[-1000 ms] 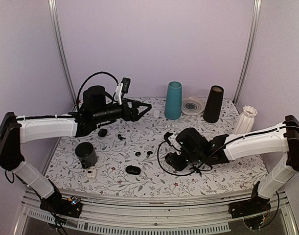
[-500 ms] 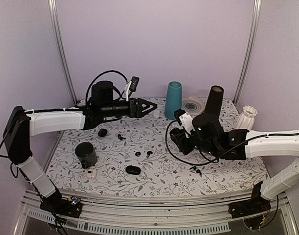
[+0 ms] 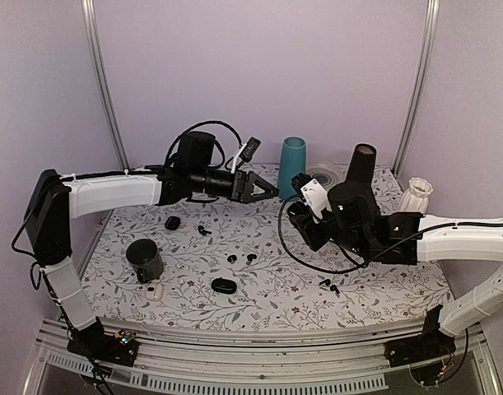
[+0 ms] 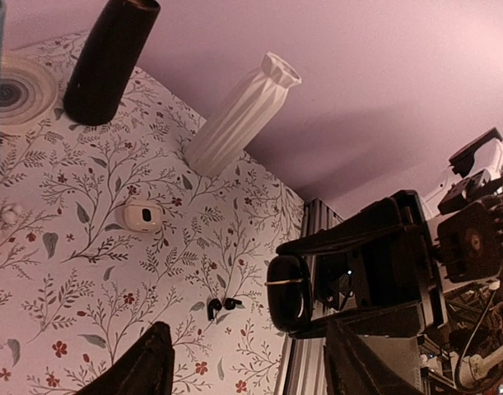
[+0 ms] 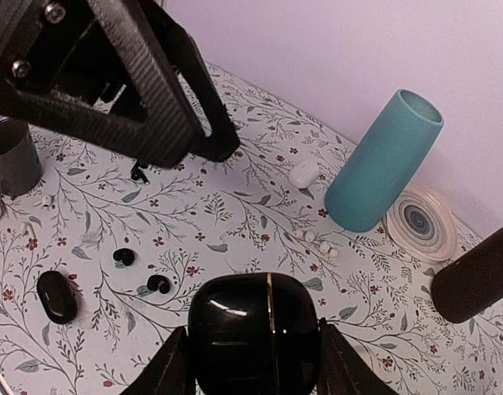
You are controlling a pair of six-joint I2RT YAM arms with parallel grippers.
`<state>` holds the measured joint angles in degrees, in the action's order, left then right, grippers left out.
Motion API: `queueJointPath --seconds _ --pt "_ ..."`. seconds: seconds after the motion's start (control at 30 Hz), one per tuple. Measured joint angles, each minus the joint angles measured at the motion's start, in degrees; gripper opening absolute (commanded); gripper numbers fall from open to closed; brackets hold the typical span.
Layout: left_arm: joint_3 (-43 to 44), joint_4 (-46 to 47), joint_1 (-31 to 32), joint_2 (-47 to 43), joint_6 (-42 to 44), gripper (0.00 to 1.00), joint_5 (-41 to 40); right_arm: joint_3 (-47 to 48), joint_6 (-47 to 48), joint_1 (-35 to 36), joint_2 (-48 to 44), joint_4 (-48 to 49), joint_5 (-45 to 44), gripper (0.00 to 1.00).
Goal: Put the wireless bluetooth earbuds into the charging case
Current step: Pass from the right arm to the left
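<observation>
- On the left, the left gripper (image 3: 267, 190) hangs in the air above the floral-patterned table (image 3: 383, 280), pointed toward the other arm. In its wrist view the two fingers stand apart with nothing between them.
- Below and between the arms lie the tiny glossy black earbuds with short stems (image 3: 232, 258), side by side but not touching, apart from the small black oval case (image 3: 222, 285) lying nearer the arms. Neither gripper touches them.
- Further right, the right gripper (image 5: 253, 362) is pressed onto a glossy black pebble-shaped charging case (image 5: 253, 325), one finger on each flank, holding it off the table. Its lid looks closed — we see only a thin seam line.
- Beyond it on the table a second pair of small black pieces (image 3: 327, 285) lies near the right arm; we cannot tell whether these are also earbuds.
- We judge the earbuds light, rigid and slippery, so likely to roll or squirt out under a hard pinch. We would take one across the rounded body with a gentle squeeze, leaving the stem free to enter its socket.
- The case needs opening first — a job for the free left gripper.
</observation>
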<state>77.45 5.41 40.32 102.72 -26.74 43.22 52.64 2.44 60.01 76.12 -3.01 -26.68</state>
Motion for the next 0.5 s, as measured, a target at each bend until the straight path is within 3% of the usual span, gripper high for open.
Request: queueJointPath --seconds 0.5 --pt "5.44 -7.02 3.02 3.61 3.13 0.52 4.79 2.27 1.73 0.0 0.02 -0.09 0.63 0.21"
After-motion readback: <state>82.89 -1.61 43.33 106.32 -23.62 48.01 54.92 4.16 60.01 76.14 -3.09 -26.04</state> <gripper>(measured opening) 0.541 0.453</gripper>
